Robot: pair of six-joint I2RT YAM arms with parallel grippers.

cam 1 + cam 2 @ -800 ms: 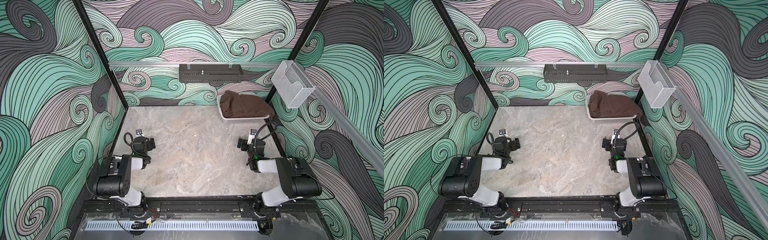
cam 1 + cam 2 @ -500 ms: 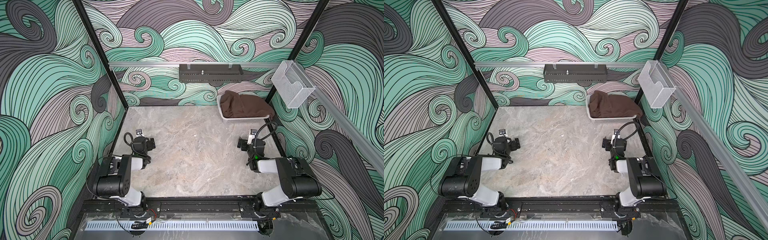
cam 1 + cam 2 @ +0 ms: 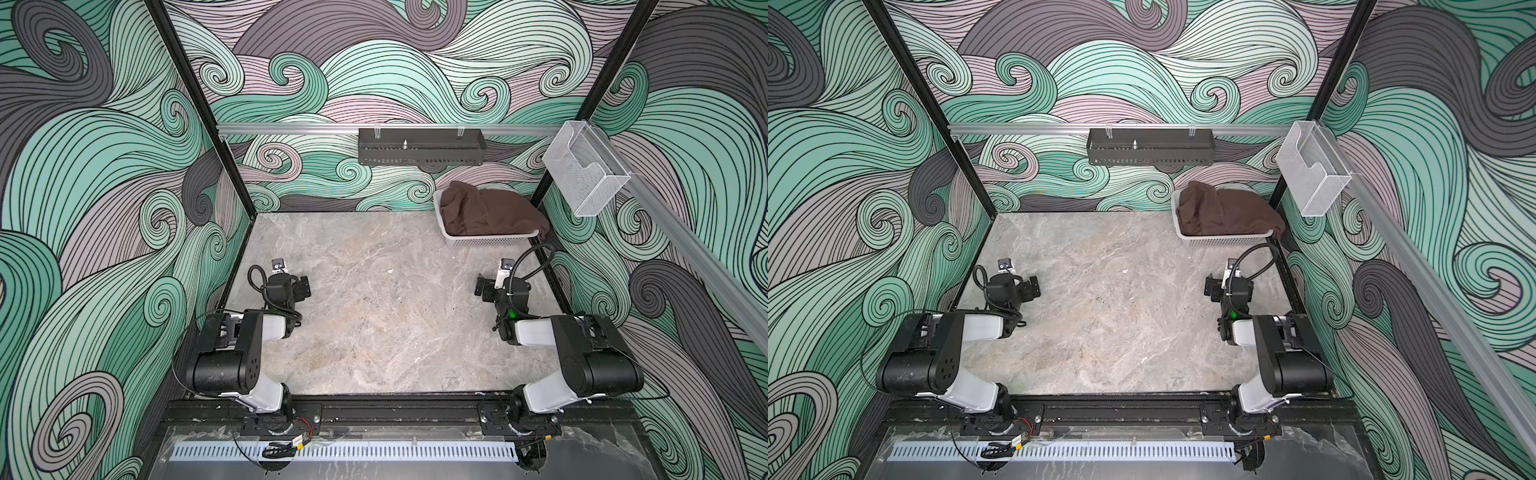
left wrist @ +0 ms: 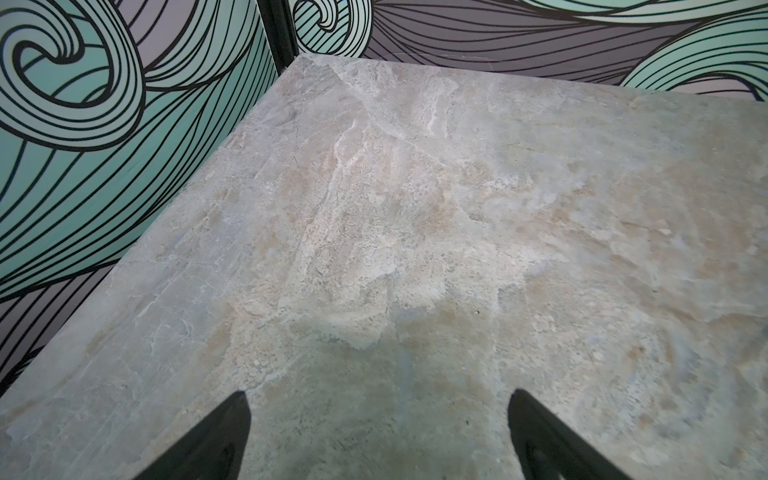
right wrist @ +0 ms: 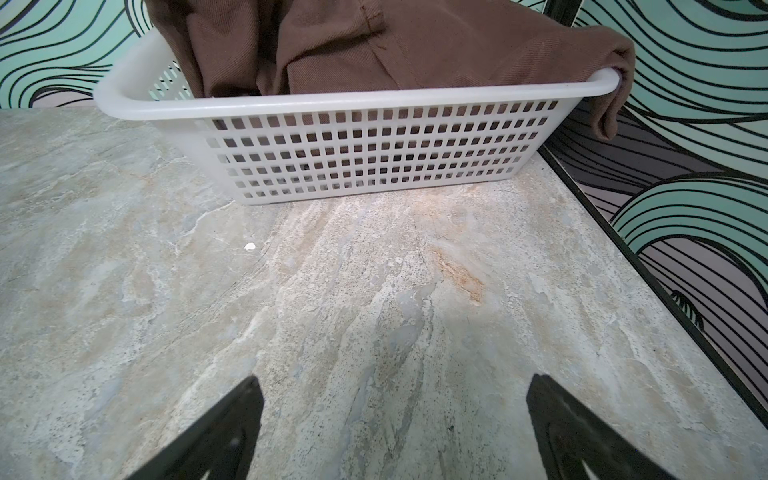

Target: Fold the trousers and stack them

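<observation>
Right wrist view: crumpled dark-brown fabric trousers [image 5: 415,45] in white perforated plastic basket [image 5: 365,103], 1 o'clock on grey marbled tabletop [image 5: 332,291]. Jaws of left gripper [image 4: 378,395] and right gripper [image 5: 395,380]: wide apart, empty. Risk: rim-draped fabric could drag basket on lifting.

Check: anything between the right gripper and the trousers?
Just tabletop, bare but for a tiny white speck, then the near wall of the white basket holding the trousers. The right wrist view shows it, ahead of the right gripper.
</observation>
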